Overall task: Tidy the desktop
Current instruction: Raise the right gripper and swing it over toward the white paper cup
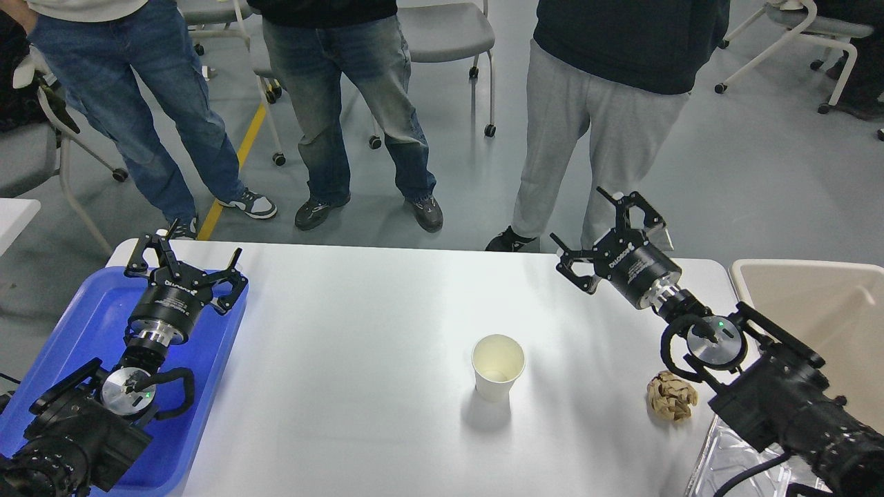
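The white desktop [359,359] fills the middle of the head view. A white paper cup [498,366] stands upright near its centre. A crumpled brown paper ball [671,396] lies to the right of the cup, by my right arm. My left gripper [185,261] is open and empty, held over the far end of the blue tray [76,324]. My right gripper [608,224] is open and empty, raised above the desktop's far right edge, well beyond the paper ball.
A beige bin [822,324] stands at the right of the desktop. A foil tray [732,462] shows at the front right under my right arm. Three people [608,124] stand close behind the far edge, with chairs behind them.
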`<state>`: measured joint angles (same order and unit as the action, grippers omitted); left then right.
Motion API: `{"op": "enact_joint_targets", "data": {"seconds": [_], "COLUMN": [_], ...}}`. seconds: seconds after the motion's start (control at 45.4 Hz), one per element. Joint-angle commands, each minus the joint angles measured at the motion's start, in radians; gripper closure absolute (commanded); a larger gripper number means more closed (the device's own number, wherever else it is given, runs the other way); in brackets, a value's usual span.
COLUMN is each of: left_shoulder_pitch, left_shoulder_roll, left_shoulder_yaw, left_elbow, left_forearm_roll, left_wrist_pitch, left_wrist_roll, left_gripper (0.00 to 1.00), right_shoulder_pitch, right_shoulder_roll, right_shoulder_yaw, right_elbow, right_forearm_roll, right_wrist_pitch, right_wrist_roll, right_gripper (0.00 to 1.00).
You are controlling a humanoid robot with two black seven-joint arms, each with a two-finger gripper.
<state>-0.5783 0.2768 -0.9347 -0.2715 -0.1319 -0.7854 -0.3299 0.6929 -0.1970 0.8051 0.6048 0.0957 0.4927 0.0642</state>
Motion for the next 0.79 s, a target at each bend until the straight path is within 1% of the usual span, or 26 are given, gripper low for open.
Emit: {"op": "enact_joint_targets", "data": {"seconds": [0.0, 0.022, 0.154, 0.286, 0.418, 0.55, 0.572, 0.661, 0.771], "left_shoulder_pitch": [0.0, 0.0, 0.0, 0.0, 0.0, 0.0, 0.0, 0.0, 0.0], "left_shoulder_roll": [-0.001, -0.001, 0.001, -0.001, -0.001, 0.001, -0.001, 0.001, 0.001], "left_shoulder_yaw": [0.001, 0.001, 0.001, -0.001, -0.001, 0.001, 0.001, 0.001, 0.001], "left_elbow": [0.0, 0.0, 0.0, 0.0, 0.0, 0.0, 0.0, 0.0, 0.0], "left_forearm_roll": [0.0, 0.0, 0.0, 0.0, 0.0, 0.0, 0.0, 0.0, 0.0], "left_wrist_pitch": [0.0, 0.0, 0.0, 0.0, 0.0, 0.0, 0.0, 0.0, 0.0], "left_wrist_roll": [0.0, 0.0, 0.0, 0.0, 0.0, 0.0, 0.0, 0.0, 0.0], "left_gripper": [0.0, 0.0, 0.0, 0.0, 0.0, 0.0, 0.0, 0.0, 0.0], "right_shoulder_pitch": [0.017, 0.034, 0.105, 0.197, 0.329, 0.503, 0.563, 0.683, 0.829], "right_shoulder_roll": [-0.153, -0.197, -0.291, -0.386, -0.47, -0.513, -0.518, -0.519, -0.521], "right_shoulder_yaw": [-0.012, -0.018, -0.128, -0.273, -0.446, -0.656, -0.723, -0.84, -0.983], "right_elbow": [0.209, 0.257, 0.326, 0.377, 0.408, 0.429, 0.437, 0.451, 0.507], "right_forearm_roll": [-0.097, -0.123, -0.152, -0.152, -0.152, -0.151, -0.152, -0.148, -0.152], "right_wrist_pitch": [-0.081, -0.094, -0.103, -0.109, -0.109, -0.108, -0.106, -0.108, -0.108], "right_wrist_roll": [-0.011, -0.012, -0.027, -0.034, -0.038, -0.055, -0.06, -0.072, -0.076], "right_gripper": [0.0, 0.0, 0.0, 0.0, 0.0, 0.0, 0.0, 0.0, 0.0]}}
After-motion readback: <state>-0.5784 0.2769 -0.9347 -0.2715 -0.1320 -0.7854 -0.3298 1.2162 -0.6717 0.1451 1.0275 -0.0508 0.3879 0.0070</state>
